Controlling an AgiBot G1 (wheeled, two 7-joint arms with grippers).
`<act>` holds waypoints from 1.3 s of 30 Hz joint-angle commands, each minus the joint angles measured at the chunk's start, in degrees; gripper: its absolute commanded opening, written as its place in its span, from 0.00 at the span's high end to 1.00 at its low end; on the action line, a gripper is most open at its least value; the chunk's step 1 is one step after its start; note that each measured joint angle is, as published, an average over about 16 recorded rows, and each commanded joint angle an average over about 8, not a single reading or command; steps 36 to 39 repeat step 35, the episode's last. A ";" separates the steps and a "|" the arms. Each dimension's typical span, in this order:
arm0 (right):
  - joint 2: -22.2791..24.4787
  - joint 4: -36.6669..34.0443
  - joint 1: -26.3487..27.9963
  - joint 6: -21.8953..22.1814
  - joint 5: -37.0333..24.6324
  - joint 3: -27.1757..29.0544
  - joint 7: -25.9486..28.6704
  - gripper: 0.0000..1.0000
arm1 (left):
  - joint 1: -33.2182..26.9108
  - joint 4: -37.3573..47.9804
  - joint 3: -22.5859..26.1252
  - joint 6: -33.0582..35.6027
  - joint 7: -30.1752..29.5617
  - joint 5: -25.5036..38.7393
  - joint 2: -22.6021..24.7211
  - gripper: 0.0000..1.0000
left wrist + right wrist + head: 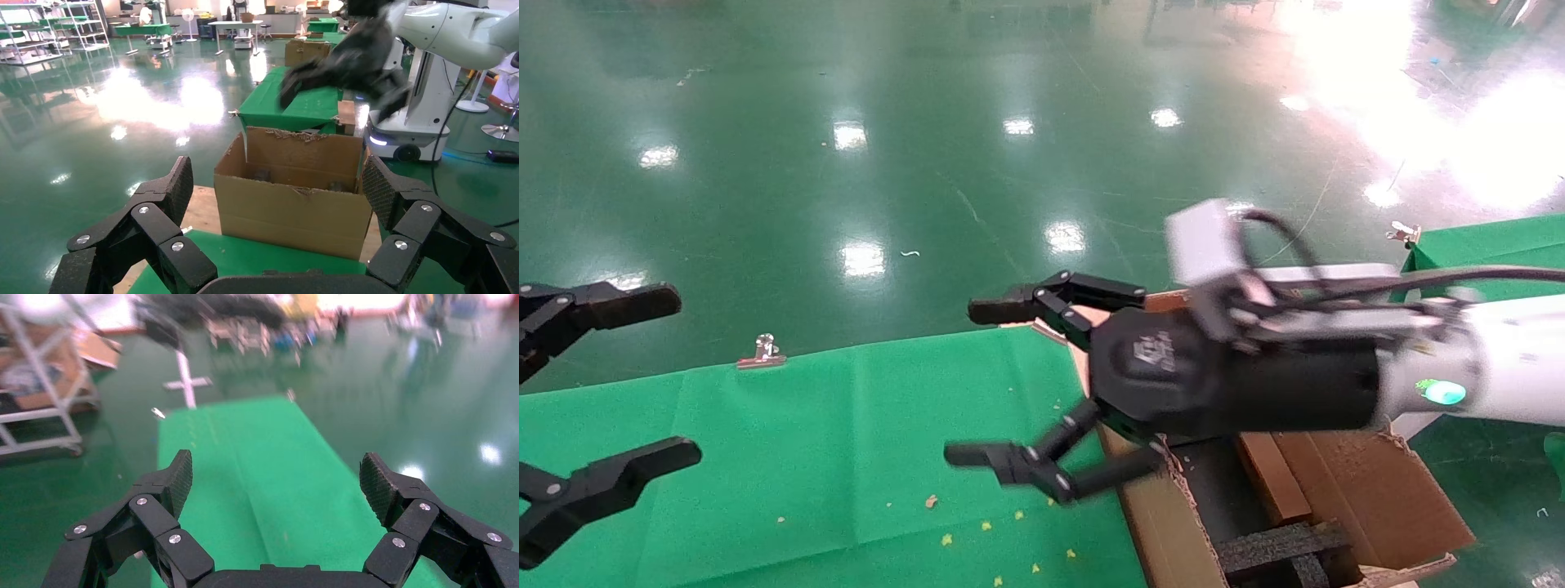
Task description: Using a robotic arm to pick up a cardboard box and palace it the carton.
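The white robotic arm's black right hand hovers wide and empty beside the large brown flapped carton, over the green-clothed bench, the small cardboard box visible inside the carton, the left hand parked, also spread wide.

The robotic arm is white with a glowing green ring, a grey camera block and looped black cable. Both tools, right and left, are black, multi-jointed, with silver screws and textured pads.

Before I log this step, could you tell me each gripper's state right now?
Left gripper: open, empty, parked at the table's left edge.
Right gripper: open, empty, beside the carton.
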 commanded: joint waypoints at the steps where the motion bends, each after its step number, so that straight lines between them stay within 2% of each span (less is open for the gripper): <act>1: -0.24 -0.18 -1.84 -3.64 2.47 3.99 -3.38 0.00 | 0.00 0.00 0.00 0.00 0.00 0.00 0.00 0.00; 4: -0.47 -0.33 -3.49 -6.98 4.78 7.74 -5.80 0.00 | 0.01 0.01 0.00 -0.01 0.00 0.00 0.00 0.00; 8: -0.61 -0.43 -4.33 -8.69 5.98 9.62 -6.62 0.00 | 0.01 0.01 -0.01 -0.01 0.00 0.00 -0.01 0.00; 21: -0.45 -0.35 -3.17 -6.22 4.29 6.80 -5.21 0.00 | 0.01 0.01 -0.01 -0.01 0.00 -0.01 -0.01 0.00; 39: -0.38 -0.31 -2.73 -5.34 3.66 5.80 -4.74 0.00 | 0.01 0.01 -0.01 -0.01 0.00 0.00 -0.01 0.00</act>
